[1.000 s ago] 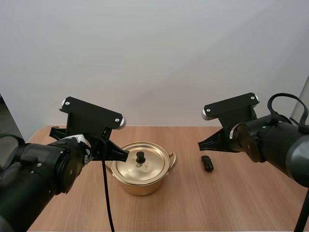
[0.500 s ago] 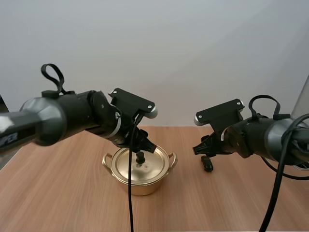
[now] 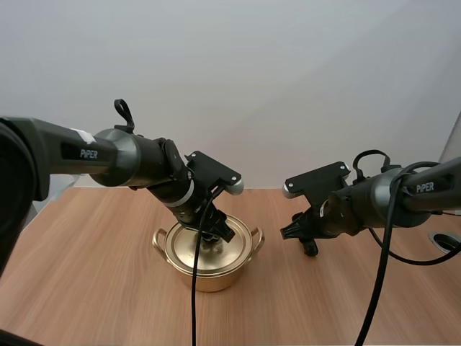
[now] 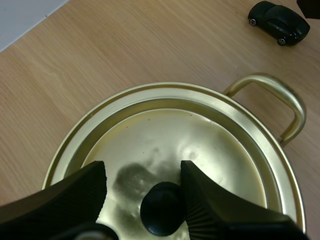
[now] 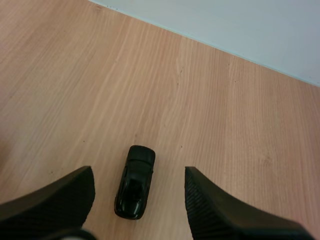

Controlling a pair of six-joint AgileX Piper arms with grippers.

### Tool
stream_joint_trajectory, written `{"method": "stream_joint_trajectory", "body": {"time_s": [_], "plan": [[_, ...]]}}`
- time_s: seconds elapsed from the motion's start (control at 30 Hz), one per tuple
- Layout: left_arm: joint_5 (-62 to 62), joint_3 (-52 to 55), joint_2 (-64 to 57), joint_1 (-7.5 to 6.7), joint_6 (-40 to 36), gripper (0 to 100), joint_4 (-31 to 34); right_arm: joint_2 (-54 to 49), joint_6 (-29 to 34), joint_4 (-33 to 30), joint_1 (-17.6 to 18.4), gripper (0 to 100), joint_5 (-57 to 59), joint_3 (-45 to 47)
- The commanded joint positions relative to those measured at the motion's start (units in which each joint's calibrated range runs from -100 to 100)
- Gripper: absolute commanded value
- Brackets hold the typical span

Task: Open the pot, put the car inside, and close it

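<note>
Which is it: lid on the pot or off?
On. The lid sits flat inside the pot rim, not yet lifted; the left gripper, open, straddles its black knob.

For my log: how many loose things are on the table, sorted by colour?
Gold: 2, the round gold metal pot and its gold lid with a black knob.
Black: 1, the small black toy car.
Total: 3.
</note>
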Motion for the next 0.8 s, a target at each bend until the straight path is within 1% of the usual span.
{"method": "stream_joint_trajectory", "body": {"time_s": [0.0,0.07,0.13,0.17,0.3,0.33,0.6,0.77], "plan": [[1.8,0.1,0.1,0.02,0.3,75,-0.3,0.8,0.1,0.1,0.0,88,-0.5,0.0],[2.2,0.1,0.1,0.02,0.3,74,-0.3,1.7,0.1,0.1,0.0,88,-1.2,0.0],[2.8,0.1,0.1,0.02,0.1,64,-0.5,2.5,0.1,0.3,0.0,88,-1.3,0.0],[3.0,0.1,0.1,0.02,0.1,53,-0.5,2.8,0.1,0.3,0.0,87,-1.3,0.0],[3.5,0.1,0.1,0.02,0.1,3,-0.2,4.3,0.1,0.5,0.0,87,-1.5,0.0],[3.5,0.1,0.1,0.02,0.1,0,-0.2,4.7,0.1,0.8,0.0,86,-1.6,0.0],[3.5,-0.1,-1.1,0.02,0.1,0,0.0,13.9,0.1,3.5,0.0,85,0.2,-5.9],[6.7,-1.7,-3.1,0.02,-0.3,0,-0.2,19.3,0.1,4.1,0.0,85,0.7,-7.1]]}}
